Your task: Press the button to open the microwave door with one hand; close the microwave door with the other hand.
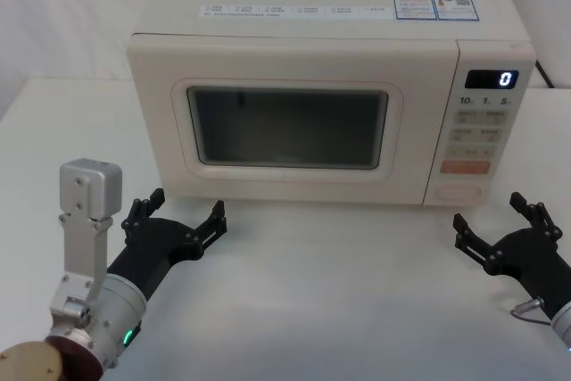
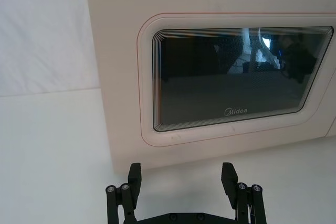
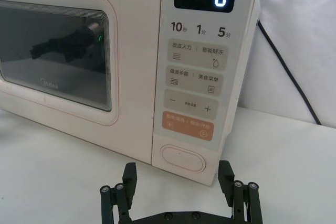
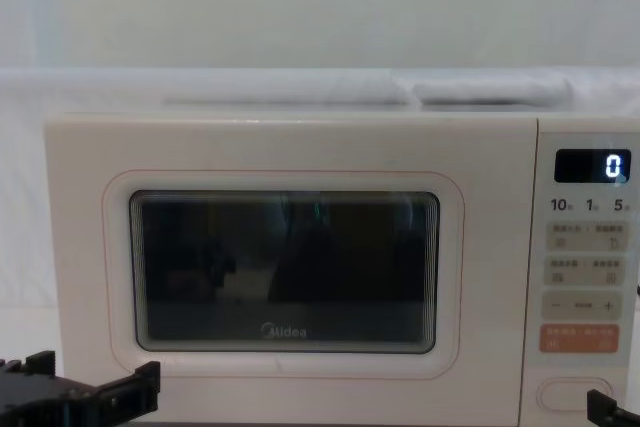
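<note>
A cream microwave stands at the back of the white table. Its door (image 1: 285, 122) (image 2: 231, 77) (image 4: 285, 267) with the dark window is shut flush with the body. The wide cream button (image 1: 461, 192) (image 3: 182, 158) (image 4: 573, 393) sits at the bottom of the keypad panel, under the orange key. My left gripper (image 1: 186, 211) (image 2: 181, 177) (image 4: 95, 382) is open on the table in front of the door's lower left corner, not touching it. My right gripper (image 1: 491, 213) (image 3: 178, 176) is open too, a short way in front of the button.
The display (image 1: 492, 78) reads 0. A black power cord (image 3: 286, 72) runs down behind the microwave's right side. White table (image 1: 312, 292) spreads between the two arms in front of the microwave.
</note>
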Robot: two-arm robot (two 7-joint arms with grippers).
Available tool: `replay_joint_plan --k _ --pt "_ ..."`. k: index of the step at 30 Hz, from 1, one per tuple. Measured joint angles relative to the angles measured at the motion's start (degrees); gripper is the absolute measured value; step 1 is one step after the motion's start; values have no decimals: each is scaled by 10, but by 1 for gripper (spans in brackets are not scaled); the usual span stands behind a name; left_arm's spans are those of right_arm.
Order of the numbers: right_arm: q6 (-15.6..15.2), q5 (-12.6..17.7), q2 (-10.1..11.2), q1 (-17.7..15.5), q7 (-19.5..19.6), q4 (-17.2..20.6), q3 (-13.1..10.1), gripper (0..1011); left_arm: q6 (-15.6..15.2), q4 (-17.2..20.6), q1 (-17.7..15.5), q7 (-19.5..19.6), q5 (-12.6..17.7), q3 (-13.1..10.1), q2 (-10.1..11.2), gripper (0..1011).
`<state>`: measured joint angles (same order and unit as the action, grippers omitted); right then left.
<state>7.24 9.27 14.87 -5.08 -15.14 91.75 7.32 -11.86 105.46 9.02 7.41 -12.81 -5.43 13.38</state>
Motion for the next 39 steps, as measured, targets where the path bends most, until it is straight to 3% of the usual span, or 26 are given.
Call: replay_joint_plan --k 39 --pt "0 0 0 0 0 0 0 1001 0 0 0 0 0 0 0 1001"
